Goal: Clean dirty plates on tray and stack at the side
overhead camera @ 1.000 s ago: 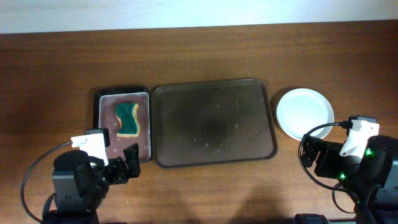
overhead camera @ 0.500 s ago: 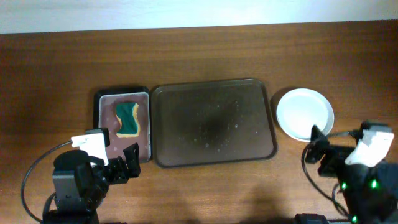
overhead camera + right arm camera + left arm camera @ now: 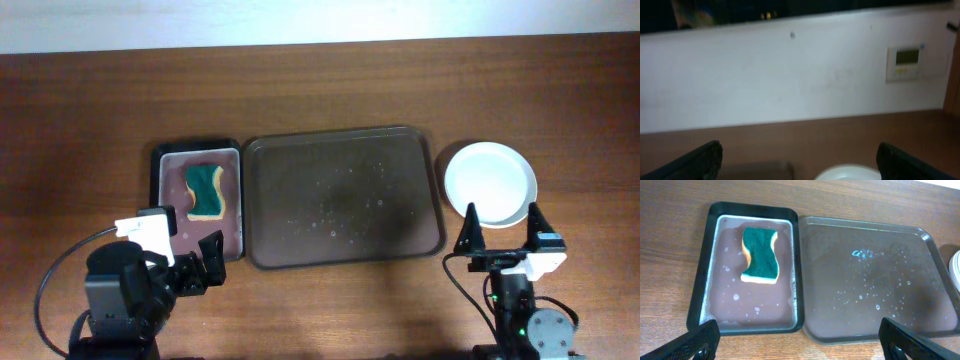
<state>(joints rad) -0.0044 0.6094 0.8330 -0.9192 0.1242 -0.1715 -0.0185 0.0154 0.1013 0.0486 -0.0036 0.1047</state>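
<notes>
The large dark brown tray (image 3: 400, 240) lies mid-table, wet with droplets and holding no plates; it also shows in the left wrist view (image 3: 920, 240). A white plate (image 3: 489, 183) sits on the table right of it, and its rim shows in the right wrist view (image 3: 850, 173). It looks like a stack, but I cannot tell how many plates. My left gripper (image 3: 195, 262) is open and empty at the front left, below the sponge tray. My right gripper (image 3: 500, 228) is open and empty just in front of the plate, its fingers level.
A smaller black-rimmed tray (image 3: 164, 200) with water holds a green and yellow sponge (image 3: 205, 190), left of the big tray; both show in the left wrist view, the tray (image 3: 702, 280) and the sponge (image 3: 760, 254). A white wall with a thermostat (image 3: 907, 62) is behind the table.
My right arm has swung from the far right front to a spot straight in front of the white plate, fingers now spread wide and level. The left arm has not moved.
</notes>
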